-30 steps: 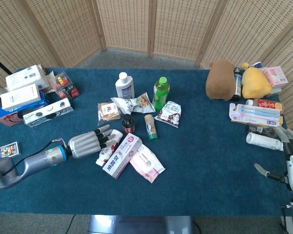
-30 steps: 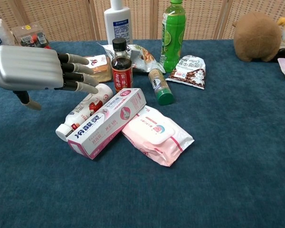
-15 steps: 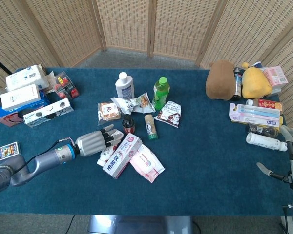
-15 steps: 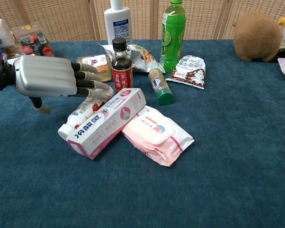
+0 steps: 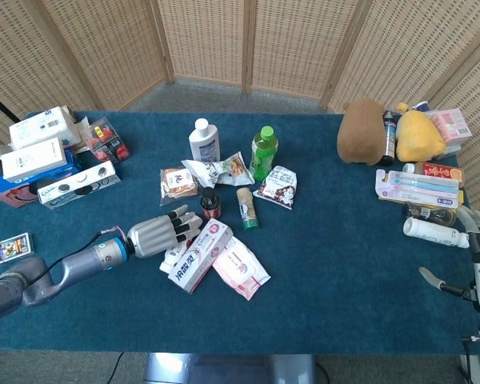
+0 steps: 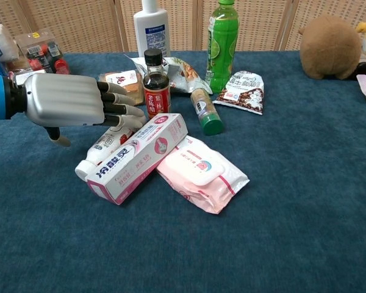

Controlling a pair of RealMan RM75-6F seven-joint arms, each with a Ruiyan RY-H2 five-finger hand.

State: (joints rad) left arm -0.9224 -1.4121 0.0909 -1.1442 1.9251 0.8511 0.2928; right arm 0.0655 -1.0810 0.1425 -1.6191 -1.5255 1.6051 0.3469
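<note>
Wicker screens behind a blue felt table (image 5: 344,264); head view: left hand (image 5: 156,234) has advanced from a second ago, fingers extended and spread, nothing grasped, tips over the white plastic tube-bottle with red label (image 5: 174,252) lying beside the long pink-and-white toothpaste box (image 5: 200,255); right hand (image 5: 478,268) sits at the table's right edge, fingers apart, idle. Chest view: left hand (image 6: 67,101) tips touch the tube-bottle (image 6: 104,149) near its upper end; likely light, smooth, rolls easily; grip mid-body.
</note>
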